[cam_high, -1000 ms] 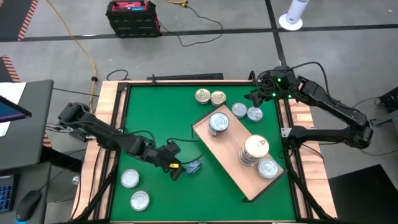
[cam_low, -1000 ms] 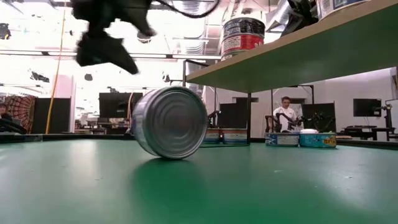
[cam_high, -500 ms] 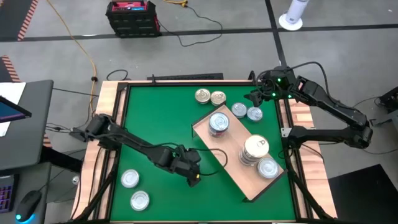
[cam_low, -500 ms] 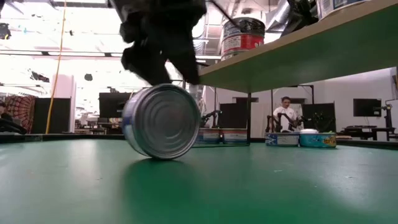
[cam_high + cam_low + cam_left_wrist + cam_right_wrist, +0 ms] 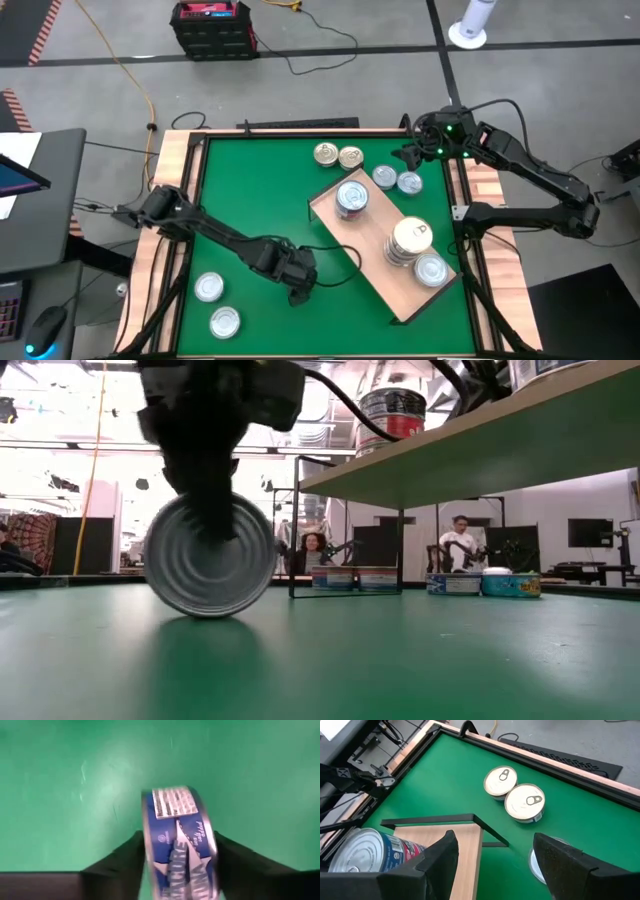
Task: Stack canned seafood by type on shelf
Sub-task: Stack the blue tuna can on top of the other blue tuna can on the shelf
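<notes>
Since a second ago left gripper [image 5: 297, 291] came almost straight down over the tin [image 5: 180, 845], now standing on edge on the green mat [image 5: 250, 190], near the shelf's [image 5: 372, 262] left edge. Its fingers [image 5: 122, 865] straddle the blue-labelled tin, half open; whether they pinch it I cannot tell. Right gripper [image 5: 408, 157] waits past the shelf's far corner, fingers [image 5: 437, 857] wide apart, holding nothing. Stacked tins [image 5: 410, 241] sit on the shelf.
</notes>
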`<action>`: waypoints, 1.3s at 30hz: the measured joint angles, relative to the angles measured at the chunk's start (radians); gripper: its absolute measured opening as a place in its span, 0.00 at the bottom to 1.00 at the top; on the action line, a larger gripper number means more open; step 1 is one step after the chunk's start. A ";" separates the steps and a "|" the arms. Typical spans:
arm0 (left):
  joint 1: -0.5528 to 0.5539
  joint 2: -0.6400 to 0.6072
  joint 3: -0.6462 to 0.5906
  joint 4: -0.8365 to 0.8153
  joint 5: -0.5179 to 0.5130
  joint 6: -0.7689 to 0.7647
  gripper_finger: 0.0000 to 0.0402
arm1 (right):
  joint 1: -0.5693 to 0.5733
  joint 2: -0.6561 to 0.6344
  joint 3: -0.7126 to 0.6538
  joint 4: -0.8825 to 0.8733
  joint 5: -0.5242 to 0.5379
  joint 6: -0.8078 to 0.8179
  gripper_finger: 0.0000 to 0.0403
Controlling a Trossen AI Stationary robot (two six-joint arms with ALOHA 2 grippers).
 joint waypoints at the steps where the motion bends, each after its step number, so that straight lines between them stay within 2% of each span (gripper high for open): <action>1: -0.002 0.000 -0.005 0.000 0.008 0.018 0.41 | 0.000 0.000 0.000 0.004 0.000 0.000 0.70; 3: -0.002 -0.002 -0.015 0.002 0.025 0.047 0.32 | 0.000 0.000 0.000 0.005 0.000 0.000 0.70; 7: -0.002 -0.010 -0.021 -0.010 0.051 0.106 0.31 | 0.000 0.000 0.000 0.005 0.000 0.000 0.70; 10: -0.010 -0.044 -0.022 -0.030 0.004 0.148 0.31 | 0.000 0.000 0.000 0.004 0.000 0.000 0.70; 16: -0.053 -0.210 0.013 -0.016 -0.268 0.379 0.31 | 0.000 0.000 0.000 0.004 -0.001 0.001 0.70; 21: -0.080 -0.338 0.020 0.078 -0.541 0.696 0.34 | 0.000 0.000 0.000 0.004 0.000 0.002 0.70; 24: -0.048 -0.373 0.021 0.155 -0.699 0.940 0.34 | 0.000 0.000 0.000 0.004 0.000 0.008 0.70; 26: -0.001 -0.374 0.020 0.228 -0.743 1.101 0.33 | 0.000 0.000 0.000 0.005 0.000 0.009 0.70; 28: 0.055 -0.373 0.020 0.316 -0.715 1.228 0.33 | 0.000 0.000 0.000 0.009 0.000 0.009 0.70; 34: 0.212 -0.359 0.019 0.572 -0.547 1.461 0.34 | 0.000 0.000 0.000 0.010 0.000 0.009 0.70; 39: 0.309 -0.363 0.020 0.662 -0.329 1.580 0.34 | 0.000 0.000 0.000 0.010 0.000 0.008 0.70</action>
